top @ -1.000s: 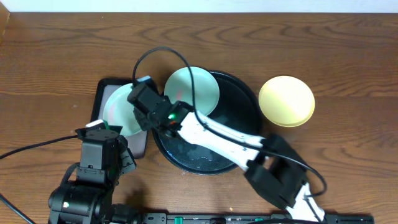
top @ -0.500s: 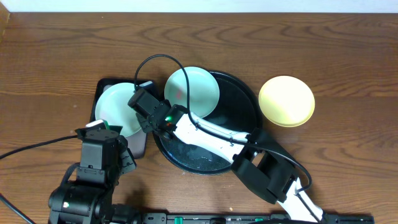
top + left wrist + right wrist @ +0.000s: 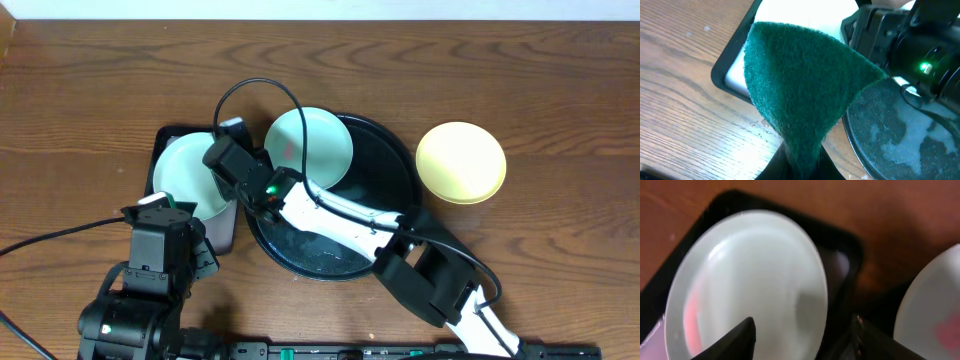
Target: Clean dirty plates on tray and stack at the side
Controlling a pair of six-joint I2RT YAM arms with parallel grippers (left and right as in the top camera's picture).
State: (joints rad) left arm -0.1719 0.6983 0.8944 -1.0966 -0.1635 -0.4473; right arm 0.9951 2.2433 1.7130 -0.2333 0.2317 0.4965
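One mint plate (image 3: 183, 172) lies in a small rectangular tray (image 3: 225, 235) at the round tray's (image 3: 385, 185) 9 o'clock. A second mint plate (image 3: 308, 147), red-smeared, rests over its 11 o'clock rim. The yellow plate (image 3: 460, 162) sits on the table (image 3: 100, 80) at 3. Right gripper (image 3: 804, 330) hangs above the first plate, fingers apart. Left gripper (image 3: 799, 167), mostly hidden, seems clamped on a green pad (image 3: 800, 90).

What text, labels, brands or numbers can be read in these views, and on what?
None can be read in any view.
Left mint plate, right mint plate, yellow plate, round black tray, rectangular tray, green scouring pad: plain, no print.
Right arm: a green light and a small red one only, no characters.
Black bar at the overhead view's bottom edge: small green marks, too small to read.
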